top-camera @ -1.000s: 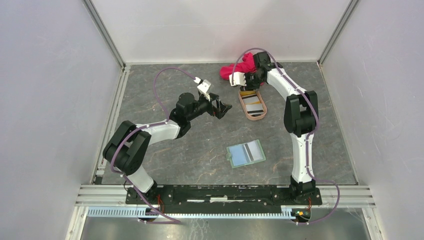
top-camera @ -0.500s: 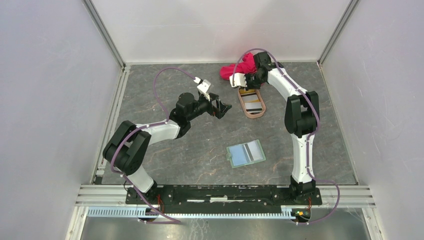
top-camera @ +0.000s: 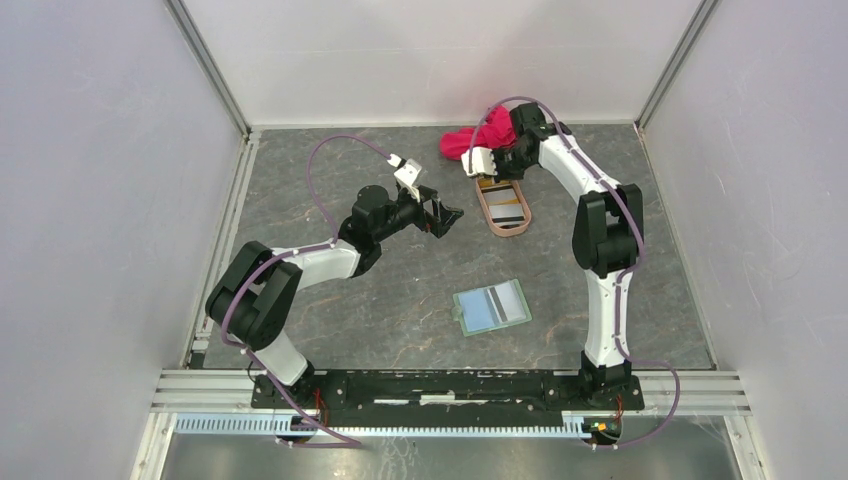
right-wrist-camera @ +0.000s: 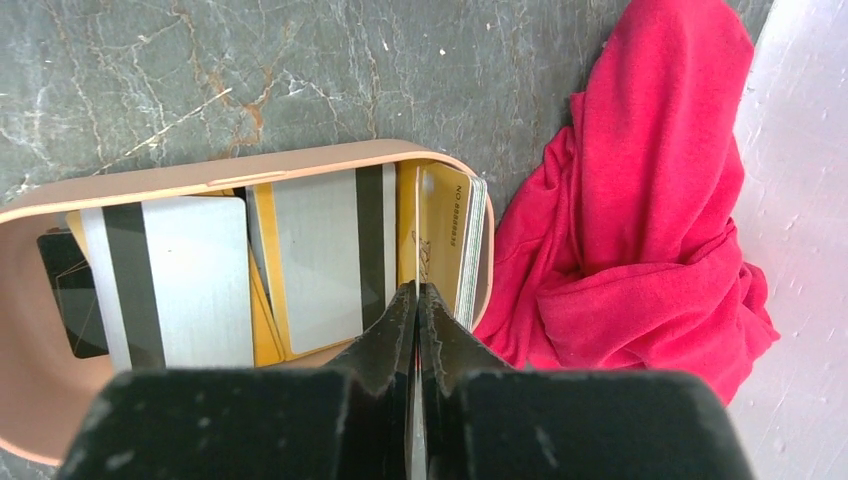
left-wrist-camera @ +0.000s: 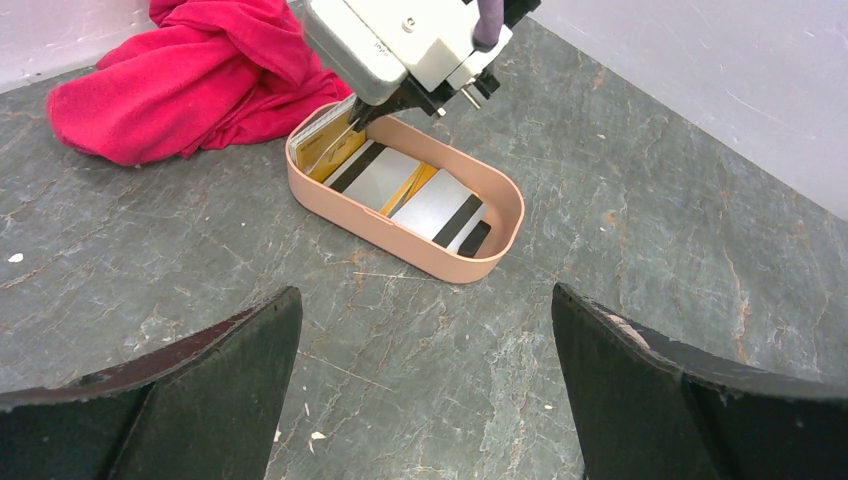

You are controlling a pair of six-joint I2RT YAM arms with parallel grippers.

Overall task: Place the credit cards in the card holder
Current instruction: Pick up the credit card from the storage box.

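Note:
Several credit cards [right-wrist-camera: 320,255], white-grey with black stripes and orange-yellow, lie in a pinkish-tan oval tray [right-wrist-camera: 230,168]. My right gripper [right-wrist-camera: 417,292] is shut on one thin card [right-wrist-camera: 417,235], seen edge-on. That card stands upright at the tray's end beside an upright stack [right-wrist-camera: 462,240]. From above, the right gripper [top-camera: 490,176] is over the tray's far end [top-camera: 505,232]. The card holder [top-camera: 490,307] lies open on the floor nearer the bases, pale blue inside, with a striped card on it. My left gripper [top-camera: 446,215] is open and empty, left of the tray [left-wrist-camera: 330,190], above the floor.
A crumpled red cloth [top-camera: 470,140] lies against the far end of the tray, close to the back wall; it also shows in the right wrist view [right-wrist-camera: 640,210]. White walls and metal rails enclose the grey stone floor [top-camera: 380,300].
The right arm has shifted slightly to the right and back at the tray's far end, and has closed on the card. The left arm has not moved.

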